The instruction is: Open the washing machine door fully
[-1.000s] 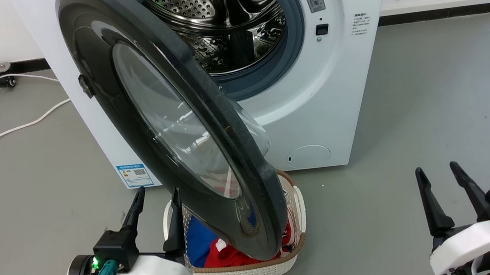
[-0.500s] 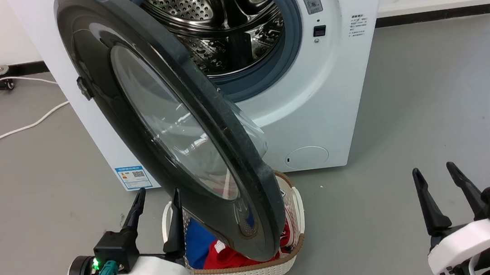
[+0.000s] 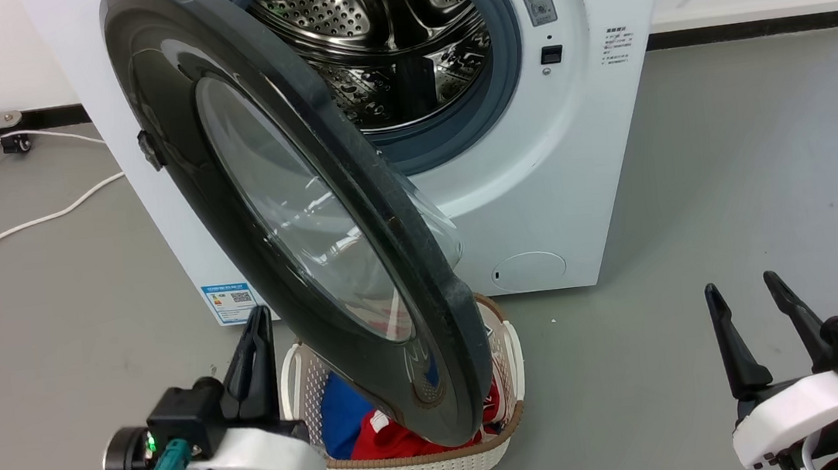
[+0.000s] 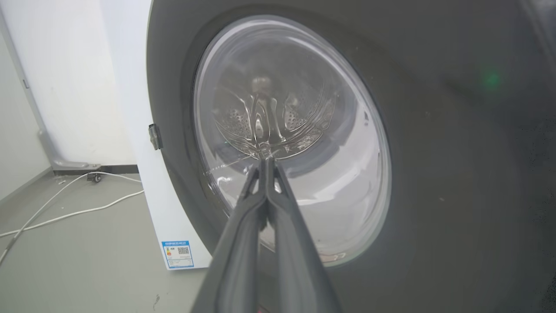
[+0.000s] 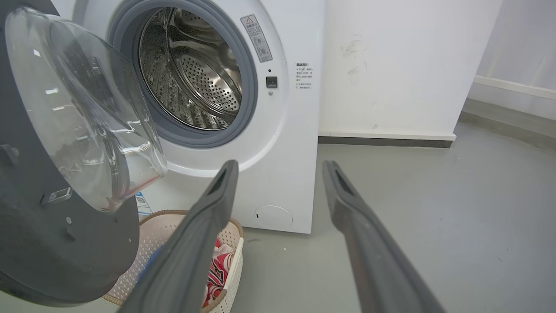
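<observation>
The washing machine door (image 3: 163,98) stands swung out roughly halfway from the white washing machine (image 3: 536,160), its glossy black outer face turned to the left. My left gripper (image 3: 261,314) is shut on nothing, low beside that outer face. In the left wrist view the closed left gripper (image 4: 265,161) points at the clear window of the door (image 4: 434,130). My right gripper (image 3: 740,284) is open and empty over the floor at the lower right, far from the door. The right wrist view shows the right gripper (image 5: 280,164), the door's matte inner face (image 5: 43,243) and the steel drum (image 5: 195,74).
A white woven laundry basket (image 3: 412,469) with red and blue clothes sits on the floor under the door's lower edge, right beside my left arm. A white cable (image 3: 13,223) lies on the grey floor at the left. Open floor spreads to the right of the machine.
My left gripper's fingers have closed together and the gripper has shifted slightly up. The door and the right gripper have hardly moved.
</observation>
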You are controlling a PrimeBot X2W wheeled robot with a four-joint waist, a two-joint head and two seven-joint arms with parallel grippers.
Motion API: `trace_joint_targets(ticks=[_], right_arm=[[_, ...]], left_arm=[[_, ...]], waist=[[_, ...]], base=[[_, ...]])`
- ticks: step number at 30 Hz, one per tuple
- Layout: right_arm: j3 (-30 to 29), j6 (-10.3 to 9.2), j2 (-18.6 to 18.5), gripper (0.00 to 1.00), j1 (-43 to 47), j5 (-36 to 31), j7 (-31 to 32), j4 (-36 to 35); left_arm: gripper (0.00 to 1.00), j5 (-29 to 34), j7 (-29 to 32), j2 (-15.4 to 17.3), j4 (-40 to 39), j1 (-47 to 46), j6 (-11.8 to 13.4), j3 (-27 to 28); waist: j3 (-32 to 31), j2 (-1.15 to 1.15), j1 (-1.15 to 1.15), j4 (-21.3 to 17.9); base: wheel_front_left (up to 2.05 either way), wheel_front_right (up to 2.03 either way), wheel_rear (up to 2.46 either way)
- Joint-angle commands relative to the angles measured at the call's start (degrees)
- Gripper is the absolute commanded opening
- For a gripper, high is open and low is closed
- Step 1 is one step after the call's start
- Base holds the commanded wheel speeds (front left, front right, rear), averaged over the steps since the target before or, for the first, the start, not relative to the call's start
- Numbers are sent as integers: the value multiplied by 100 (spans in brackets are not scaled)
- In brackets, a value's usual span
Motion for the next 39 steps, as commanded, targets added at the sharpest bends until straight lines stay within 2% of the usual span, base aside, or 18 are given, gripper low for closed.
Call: trace_joint_targets(ticks=[1, 12, 19, 25, 28, 35, 36, 39], right_arm=[[-3, -1, -26, 100, -81, -8, -30, 7], [-113, -1, 9, 100, -92, -37, -4, -23], [-121, -1, 22, 100, -65, -50, 21, -52], [-183, -1, 59, 100, -1, -64, 60, -97], [-203, -1, 79, 100, 36, -72, 73, -115], [-210, -1, 122, 100, 57, -59, 100, -143], [-236, -1, 136, 100, 83, -54, 112, -156], [-251, -1, 148, 100, 88, -67, 128, -168]], left_arm=[[0, -3, -17, 9, -113, -100, 21, 19], [0, -1, -16, -16, -1891, -765, 10, -37], [0, -178, -15, -32, -2766, -1146, 8, -618], [0, -357, 119, -33, -3153, -1433, 40, -1382], [0, -502, 349, -34, -3166, -1418, 7, -1974], [0, -961, 878, -17, -2738, -922, -58, -3154], [0, -1178, 1058, 61, -2510, -651, -78, -3595], [0, -1407, 1302, 147, -2248, -444, -81, -4051]], waist=[[-1, 0, 0, 11], [-15, 0, 0, 124], [-41, 0, 0, 112], [-50, 0, 0, 76], [-45, 0, 0, 58], [-8, 0, 0, 10], [13, 0, 0, 10], [39, 0, 0, 15]], base=[[0, 0, 0], [0, 0, 0], [0, 0, 0], [0, 0, 0], [0, 0, 0], [0, 0, 0], [0, 0, 0], [0, 0, 0]])
